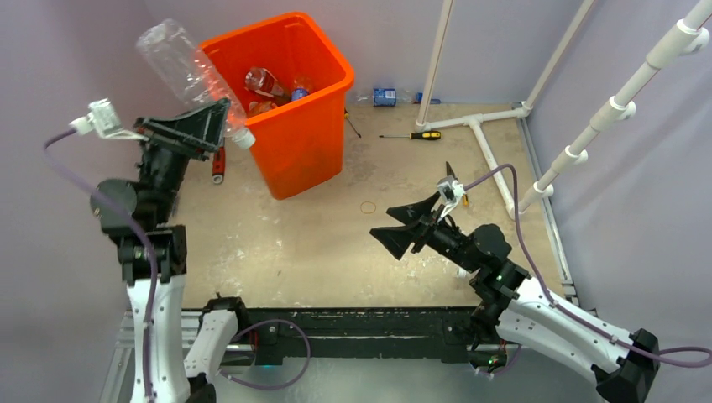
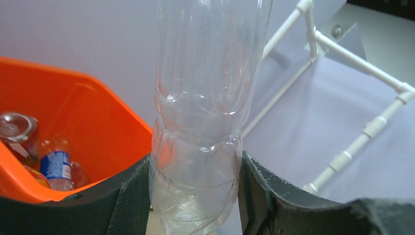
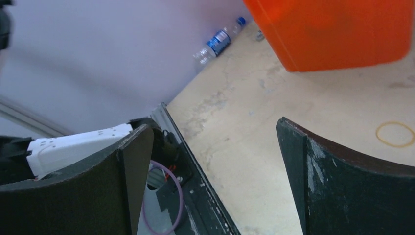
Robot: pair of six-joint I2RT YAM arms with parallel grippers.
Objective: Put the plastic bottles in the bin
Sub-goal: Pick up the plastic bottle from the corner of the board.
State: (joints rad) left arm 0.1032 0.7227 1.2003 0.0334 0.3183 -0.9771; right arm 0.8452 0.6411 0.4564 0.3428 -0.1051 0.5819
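My left gripper (image 1: 201, 126): raised at the left of the table (image 1: 277, 252), jaws partly closed and pinching the held bottle (image 1: 178, 60) near its cap end. Both fingers (image 2: 129, 200) press against its sides.
The held bottle, look: clear, with no label that I can see. The walls are ribbed and waisted and a little dented, and the cap is white.
The held bottle, pose: tilted, base up and away to the far left, cap end down and toward the bin (image 1: 306, 147).
The held bottle, place: in the air, off the table, just beside the bin's left rim, with the cap close to the outer left wall. Whether any part hangs over the opening I cannot tell.
The bin: bright orange, square with a rounded rim, narrowing downward. It stands upright at the far left of the table.
Other bottles in the bin (image 1: 267, 84): at least two lie at the bottom, clear and crumpled, one showing red, one with a blue label.
Stray bottle by the wall (image 1: 384, 96): blue label, lying on its side at the far wall, right of the bin and apart from it.
My right gripper (image 1: 411, 228): well above the table's right half, jaws spread wide, nothing between them.
The screwdriver (image 1: 413, 134): yellow-and-black handle, lying right of the bin.
The rubber band (image 1: 368, 206): flat on the table between the bin and my right gripper.
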